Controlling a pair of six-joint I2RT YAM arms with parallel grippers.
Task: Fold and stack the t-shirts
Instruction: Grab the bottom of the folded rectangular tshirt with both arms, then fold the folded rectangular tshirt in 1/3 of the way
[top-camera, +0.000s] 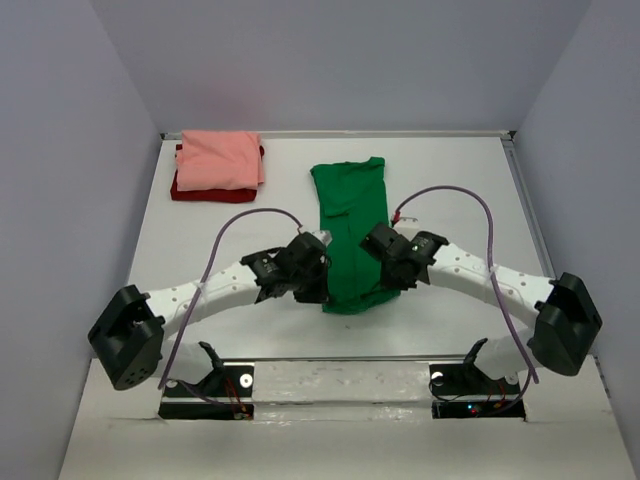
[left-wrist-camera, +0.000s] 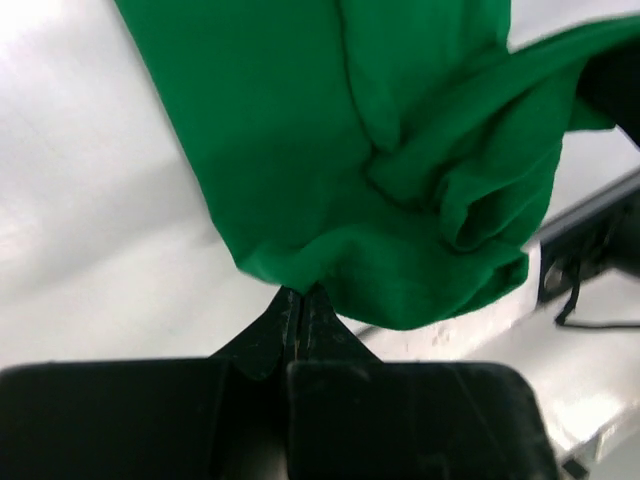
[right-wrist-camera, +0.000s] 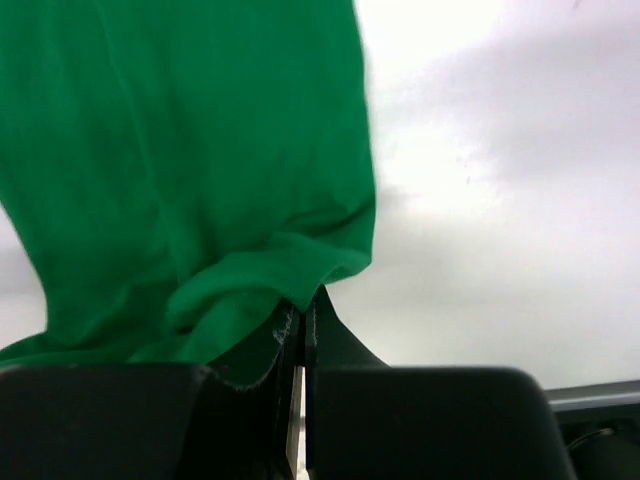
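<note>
The bright green t-shirt (top-camera: 351, 225) lies as a long narrow strip in the middle of the table, its near end lifted between my two grippers. My left gripper (top-camera: 318, 262) is shut on the shirt's near left edge (left-wrist-camera: 300, 270). My right gripper (top-camera: 385, 262) is shut on the near right edge (right-wrist-camera: 310, 285). The cloth hangs bunched between them. The salmon pink t-shirt (top-camera: 220, 160) lies folded on top of the dark red t-shirt (top-camera: 188, 190) at the far left.
White table (top-camera: 460, 200) enclosed by pale walls. A raised rail (top-camera: 520, 190) runs along the right edge. The arm bases and cables sit at the near edge (top-camera: 340, 385).
</note>
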